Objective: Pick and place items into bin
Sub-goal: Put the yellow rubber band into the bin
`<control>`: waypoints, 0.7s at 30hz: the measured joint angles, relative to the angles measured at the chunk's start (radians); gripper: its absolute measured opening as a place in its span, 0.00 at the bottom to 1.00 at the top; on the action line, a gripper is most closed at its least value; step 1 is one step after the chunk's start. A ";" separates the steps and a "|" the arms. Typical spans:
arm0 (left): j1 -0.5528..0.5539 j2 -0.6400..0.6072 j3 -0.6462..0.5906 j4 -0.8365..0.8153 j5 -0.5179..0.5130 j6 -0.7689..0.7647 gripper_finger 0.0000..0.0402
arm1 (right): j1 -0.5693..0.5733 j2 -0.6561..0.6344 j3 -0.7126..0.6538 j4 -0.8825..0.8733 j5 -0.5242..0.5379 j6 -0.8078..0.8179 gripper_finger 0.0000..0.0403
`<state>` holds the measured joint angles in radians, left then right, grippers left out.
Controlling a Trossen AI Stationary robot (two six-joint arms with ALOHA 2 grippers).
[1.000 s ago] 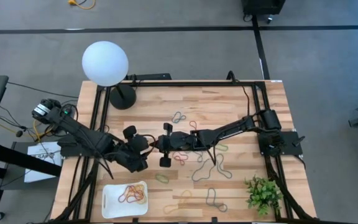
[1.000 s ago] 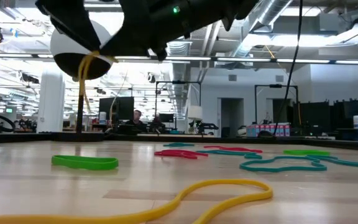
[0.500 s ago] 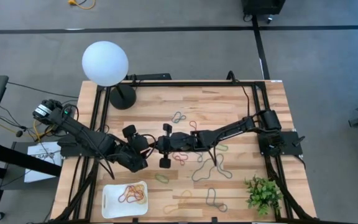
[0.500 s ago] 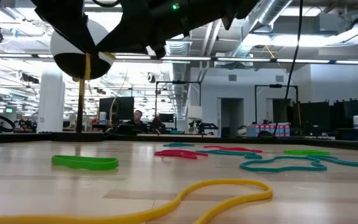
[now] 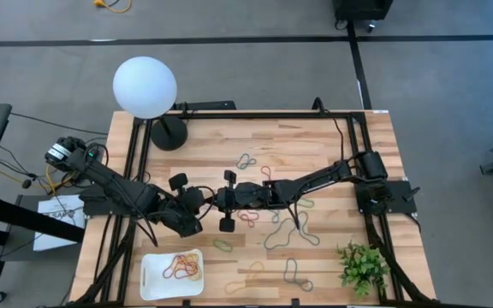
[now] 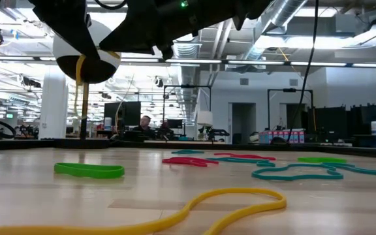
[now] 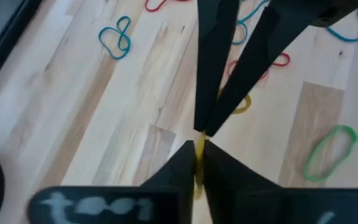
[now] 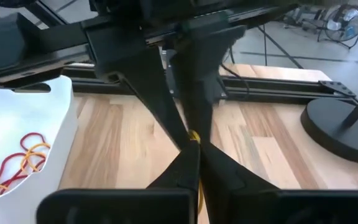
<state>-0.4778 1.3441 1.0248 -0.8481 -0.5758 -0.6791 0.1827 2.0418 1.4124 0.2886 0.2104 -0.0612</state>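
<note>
Thin yellow rubber-band loop (image 7: pixel 198 163) hangs mid-table above the wood, pinched by both my left gripper (image 7: pixel 198 149) and right gripper (image 8: pixel 192 144), tips meeting, fingers closed on it; it's light, floppy and stretchy, so I'd grip one strand only. Versus a second ago the band hangs at about the same height under the grippers; small shallow white plastic bin (image 5: pixel 152 272) unchanged at front-left.

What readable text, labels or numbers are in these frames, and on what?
None can be read.
Left gripper: pale marks on its body in the left wrist view, too blurred to read.
Paper sheet beside the table: dark print, too small to read.
Bin and rubber bands: no markings seen.
</note>
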 joint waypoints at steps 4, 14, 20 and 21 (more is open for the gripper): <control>0.000 0.000 0.000 0.000 0.003 -0.014 0.02 | -0.002 0.000 0.000 -0.050 0.001 0.001 0.04; -0.023 0.000 0.000 0.012 0.137 -0.015 0.00 | -0.002 0.000 0.000 -0.334 0.001 0.062 0.19; -0.122 0.000 0.000 0.076 0.515 0.039 0.00 | -0.001 0.000 0.000 -0.515 -0.003 0.071 0.20; -0.145 0.000 0.000 0.112 0.571 0.039 0.00 | -0.001 0.000 0.000 -0.529 -0.002 0.079 0.20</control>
<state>-0.6228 1.3437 1.0248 -0.7365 -0.0048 -0.6398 0.1814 2.0418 1.4128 -0.2404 0.2081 0.0177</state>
